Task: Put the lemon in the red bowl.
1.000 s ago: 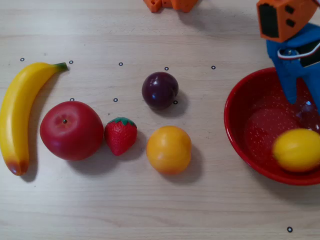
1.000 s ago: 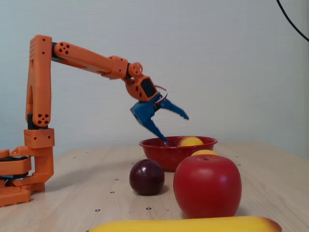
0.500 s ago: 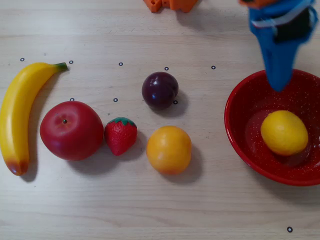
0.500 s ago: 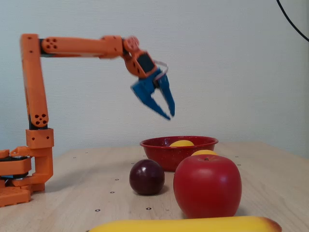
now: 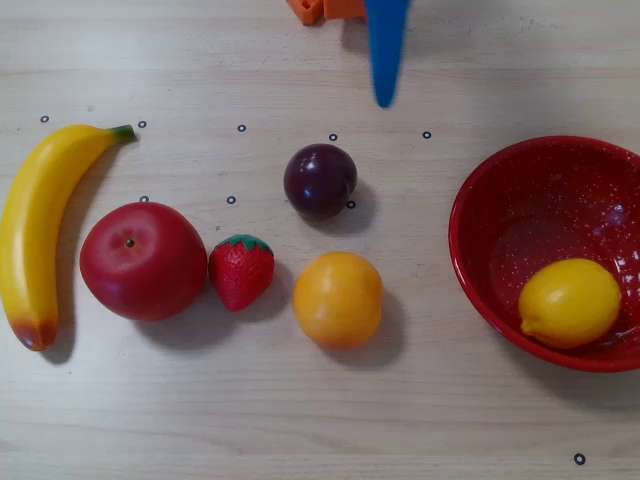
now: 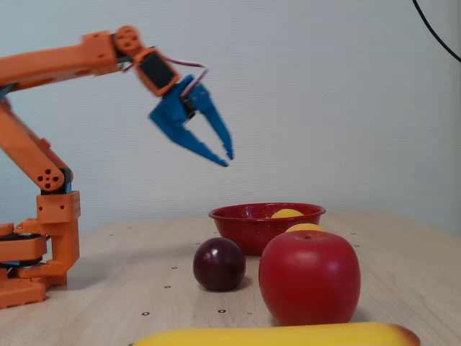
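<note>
The lemon (image 5: 569, 302) is a glossy yellow oval that lies inside the red bowl (image 5: 480, 190), against its near wall in the overhead view. In the fixed view only the lemon's top (image 6: 287, 213) shows above the bowl's rim (image 6: 238, 215). My blue gripper (image 6: 227, 159) hangs high in the air, left of and well above the bowl. Its jaws are a little apart at the tips and hold nothing. In the overhead view the gripper (image 5: 383, 95) points down from the top edge, far from the bowl.
On the table, left of the bowl in the overhead view, lie an orange fruit (image 5: 337, 299), a dark plum (image 5: 319, 180), a strawberry (image 5: 241, 270), a red apple (image 5: 143, 260) and a banana (image 5: 38, 225). The arm's orange base (image 6: 39, 245) stands at the left of the fixed view.
</note>
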Tool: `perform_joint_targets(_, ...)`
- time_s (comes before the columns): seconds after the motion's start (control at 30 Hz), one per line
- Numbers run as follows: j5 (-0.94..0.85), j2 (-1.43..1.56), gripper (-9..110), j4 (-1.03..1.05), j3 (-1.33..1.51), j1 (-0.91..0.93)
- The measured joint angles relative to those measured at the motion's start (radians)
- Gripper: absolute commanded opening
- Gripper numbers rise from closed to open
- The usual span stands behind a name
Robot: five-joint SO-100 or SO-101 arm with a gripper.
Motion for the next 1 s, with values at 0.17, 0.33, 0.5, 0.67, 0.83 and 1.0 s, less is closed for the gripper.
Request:
perform_joint_targets(0.17, 0.014, 0.204, 0, -0.064, 0.245, -0.1)
perform_joint_targets(0.33, 0.015, 0.357, 0, -0.15, 0.462, -0.138)
perform_joint_targets(0.5, 0.017, 0.515, 0, -0.201, 0.675, -0.152)
perform_joint_targets(0.67, 0.028, 0.686, 0, -0.258, 0.893, -0.15)
perform_joint_targets(0.83, 0.032, 0.79, 0, -0.353, 1.011, -0.15)
perform_joint_targets(1.0, 0.031, 0.861, 0, -0.316, 1.066, -0.15)
